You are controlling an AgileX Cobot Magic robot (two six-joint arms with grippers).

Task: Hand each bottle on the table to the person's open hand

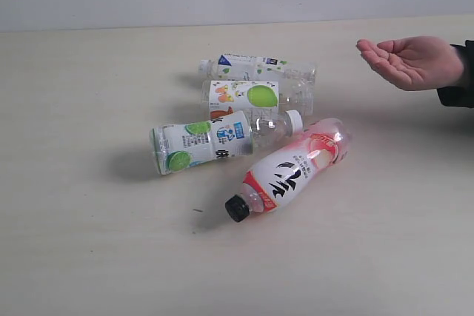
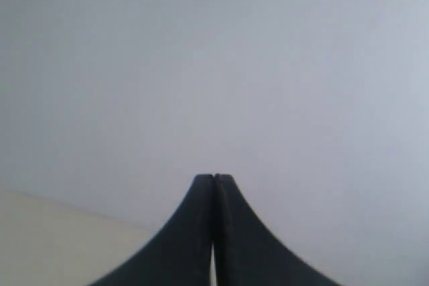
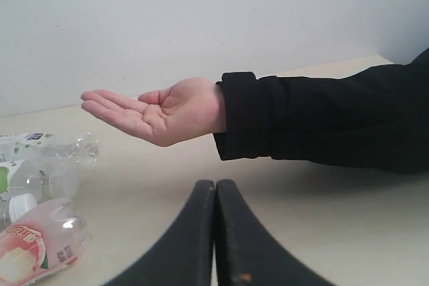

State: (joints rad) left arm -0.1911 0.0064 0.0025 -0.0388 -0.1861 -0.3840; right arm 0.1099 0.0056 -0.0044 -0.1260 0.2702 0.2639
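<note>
The left fingers [image 2: 208, 187] are pressing flat together, closed with nothing between them, and are facing a plain pale wall [image 2: 214, 65] with only a corner of the counter [image 2: 47, 246] showing.

On the counter, four bottles are lying on their sides in a loose cluster near the middle. Farthest left, the lime-slice bottle [image 1: 215, 140] is lying with its long axis running nearly left to right. Its base is pointing left and its white cap right, tilting slightly toward the far side. Behind it, the green-fruit bottle [image 1: 255, 96] is lying straight across, left to right, close against the lime-slice bottle's neck; I cannot tell which end is carrying its cap. Behind that again, the leaf bottle [image 1: 255, 69] is lying parallel to it, just beside it, with its lobed base pointing right. Nearest the camera, the red bottle [image 1: 292, 170] is lying on a diagonal — black cap pointing to the near left, base to the far right, just beside the lime-slice bottle's cap.

Right of the cluster and apart from it, the hand [image 1: 415, 61] is hovering above the counter — palm up, open, pointing left, with a black sleeve [image 3: 322, 122] at the wrist.

The right fingers [image 3: 209, 195] are closing on nothing, shut tight, well above the counter and pointing toward the hand.
</note>
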